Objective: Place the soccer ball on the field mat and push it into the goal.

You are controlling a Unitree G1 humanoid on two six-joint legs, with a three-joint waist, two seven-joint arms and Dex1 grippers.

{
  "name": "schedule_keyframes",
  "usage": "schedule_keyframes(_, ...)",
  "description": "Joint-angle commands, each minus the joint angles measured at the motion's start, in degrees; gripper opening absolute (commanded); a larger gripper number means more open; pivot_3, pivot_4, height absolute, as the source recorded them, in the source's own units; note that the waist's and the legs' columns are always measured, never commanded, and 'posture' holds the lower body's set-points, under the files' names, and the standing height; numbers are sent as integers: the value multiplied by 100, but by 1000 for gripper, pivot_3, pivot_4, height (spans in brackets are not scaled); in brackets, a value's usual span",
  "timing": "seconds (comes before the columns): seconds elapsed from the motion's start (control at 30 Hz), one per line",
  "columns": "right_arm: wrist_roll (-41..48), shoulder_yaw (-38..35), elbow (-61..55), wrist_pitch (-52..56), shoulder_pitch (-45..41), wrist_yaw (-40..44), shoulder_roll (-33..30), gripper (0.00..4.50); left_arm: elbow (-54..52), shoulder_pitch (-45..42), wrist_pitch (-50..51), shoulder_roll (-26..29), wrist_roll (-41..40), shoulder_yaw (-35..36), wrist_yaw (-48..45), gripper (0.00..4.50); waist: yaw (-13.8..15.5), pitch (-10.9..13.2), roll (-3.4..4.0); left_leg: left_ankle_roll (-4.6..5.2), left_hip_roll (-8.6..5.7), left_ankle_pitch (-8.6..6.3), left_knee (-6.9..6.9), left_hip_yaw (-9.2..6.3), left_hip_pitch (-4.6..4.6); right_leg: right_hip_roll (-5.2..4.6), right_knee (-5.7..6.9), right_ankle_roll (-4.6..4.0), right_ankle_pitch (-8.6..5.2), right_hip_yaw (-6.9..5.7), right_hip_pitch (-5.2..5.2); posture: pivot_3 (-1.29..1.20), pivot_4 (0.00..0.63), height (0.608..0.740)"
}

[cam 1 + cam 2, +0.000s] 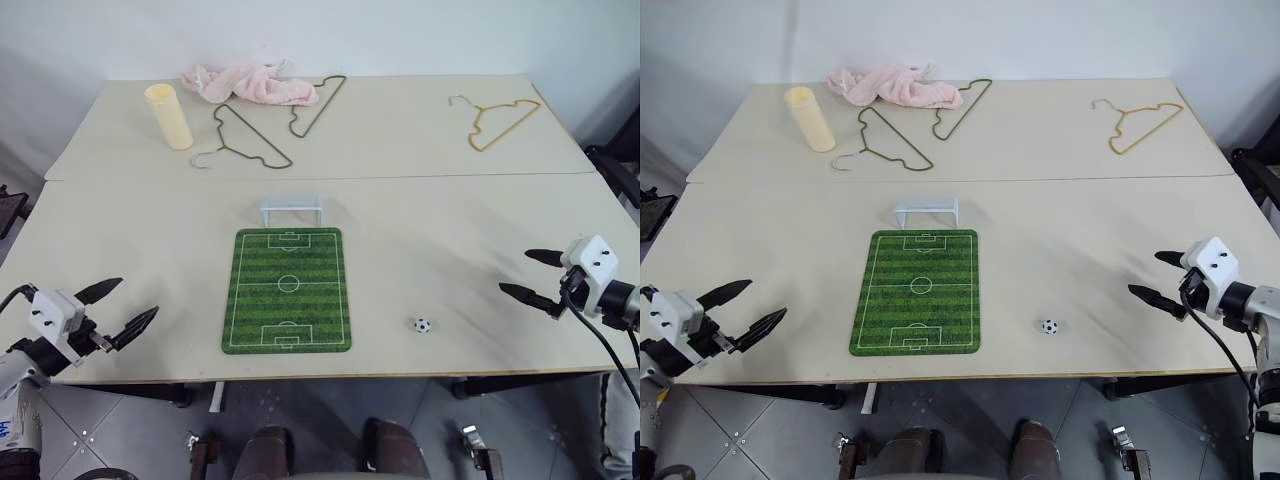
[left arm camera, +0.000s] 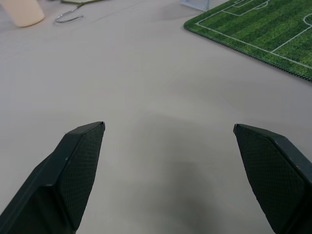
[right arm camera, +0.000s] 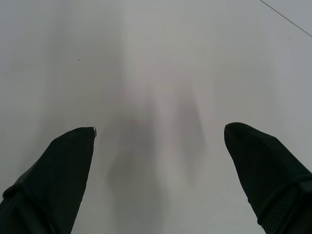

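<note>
No legible writing; white lines on field mat (image 1: 288,290)

Head stereo pair: high, facing forward-down, sharing the whole table (image 1: 420,215). Wrist cameras: low, close over tabletop; left one catches the field mat (image 2: 263,29) upper right.

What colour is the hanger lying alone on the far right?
Mustard yellow hanger, clearest in the left eye view.

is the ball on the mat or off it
Off it. The ball lies on the bare table, to the right of the mat near its near end, apart from its edge.
</note>
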Motion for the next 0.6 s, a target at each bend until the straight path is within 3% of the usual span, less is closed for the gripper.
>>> schedule_keyframes(0.03,165,-221,-279,90,63,-16,-100,4433,-185,-1,-26,50,-240,51,-252,4500,0,0,0,0,0,0,0,0,0,0,0,0,0,0,0,0,150,740)
schedule_keyframes(0.3,133,-113,-1568,1220,388,-113,-377,4433,-756,-85,594,30,-432,120,77,4500,8,0,0,0,0,0,2,0,0,0,2,1,0,2,0,0,150,740)
schedule_keyframes(0.43,599,118,-2887,2299,421,543,-611,4433,-1177,-195,1064,119,-600,-104,-147,4500,17,0,0,0,0,0,3,0,0,0,3,1,0,2,0,0,150,740)
schedule_keyframes(0.6,785,623,-3987,2789,264,1061,-615,4433,-1658,-290,1538,149,-742,-368,-416,4500,10,3,-5,0,3,-1,9,0,-1,1,6,1,1,3,0,0,150,740)
